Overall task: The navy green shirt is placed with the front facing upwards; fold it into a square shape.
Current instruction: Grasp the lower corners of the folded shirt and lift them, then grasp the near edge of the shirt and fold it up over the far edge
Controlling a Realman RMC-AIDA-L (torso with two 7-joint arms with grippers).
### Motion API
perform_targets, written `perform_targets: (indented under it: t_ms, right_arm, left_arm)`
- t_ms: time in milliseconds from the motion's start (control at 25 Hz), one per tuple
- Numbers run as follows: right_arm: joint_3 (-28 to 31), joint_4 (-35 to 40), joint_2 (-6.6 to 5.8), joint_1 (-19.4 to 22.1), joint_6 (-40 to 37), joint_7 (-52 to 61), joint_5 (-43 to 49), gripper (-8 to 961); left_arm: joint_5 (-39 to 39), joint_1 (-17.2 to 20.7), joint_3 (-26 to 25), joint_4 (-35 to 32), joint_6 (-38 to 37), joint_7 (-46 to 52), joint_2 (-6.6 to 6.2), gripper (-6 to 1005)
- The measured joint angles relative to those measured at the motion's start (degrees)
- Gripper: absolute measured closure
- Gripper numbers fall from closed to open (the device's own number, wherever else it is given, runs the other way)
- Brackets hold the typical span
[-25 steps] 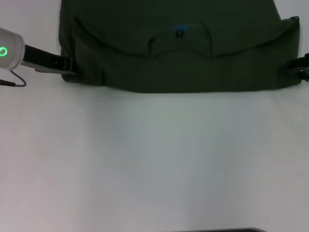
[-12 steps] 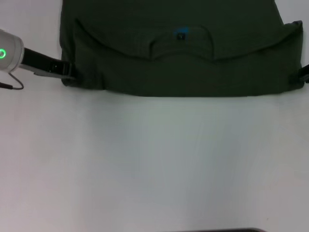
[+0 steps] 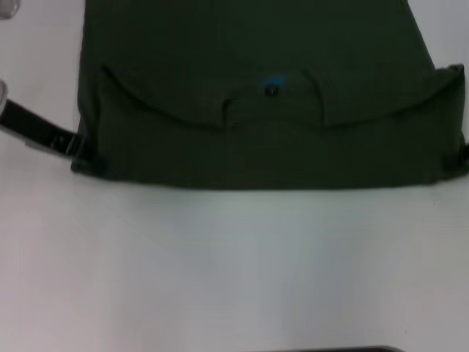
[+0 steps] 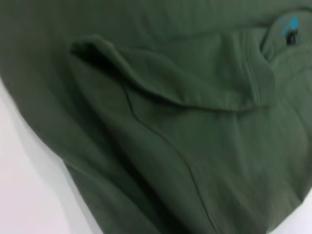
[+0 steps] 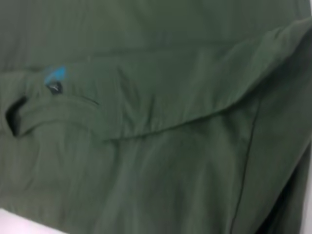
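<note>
The navy green shirt [image 3: 256, 139] lies on the white table [image 3: 234, 271] at the far side from the robot, its collar end folded over so that the plain back faces up, with the neck opening and the small neck label [image 3: 272, 86] with teal print near the middle of the fold. The left gripper [image 3: 77, 150] is at the shirt's left near corner, touching the folded edge, and its fingers are clamped on the cloth. The right gripper [image 3: 464, 154] barely shows at the shirt's right near corner, and it is clamped on the cloth too.
</note>
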State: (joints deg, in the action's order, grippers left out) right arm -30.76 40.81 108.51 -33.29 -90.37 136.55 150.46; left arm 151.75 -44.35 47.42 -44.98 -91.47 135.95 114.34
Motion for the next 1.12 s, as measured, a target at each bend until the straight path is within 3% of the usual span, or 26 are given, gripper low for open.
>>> perform_targets:
  t_ms: [200,400,680,1120]
  right_arm:
    - [-0.5,4.2,2.11,0.9,-7.2,-1.6,4.4,912]
    - [-1.0,5.3,2.82,1.3,-12.3,-4.4,4.7,912]
    - [-0.3,5.4,2.51,0.4,-15.0,-7.2,3.3,912]
    - [1.0,6.7,1.94,1.1,-22.2,-12.4,-3.2,912]
  left_arm:
    - [1.5,0.7,0.6,-0.6,-8.6,-1.7,0.27,959]
    - [4.8,1.4,4.0,-0.7,-11.9,-2.1,1.47,959]
    - [8.6,1.5,7.7,-2.3,-15.1,-3.6,2.02,959]
    - [9.9,1.5,6.9,-4.2,-17.7,-5.6,2.20,960]
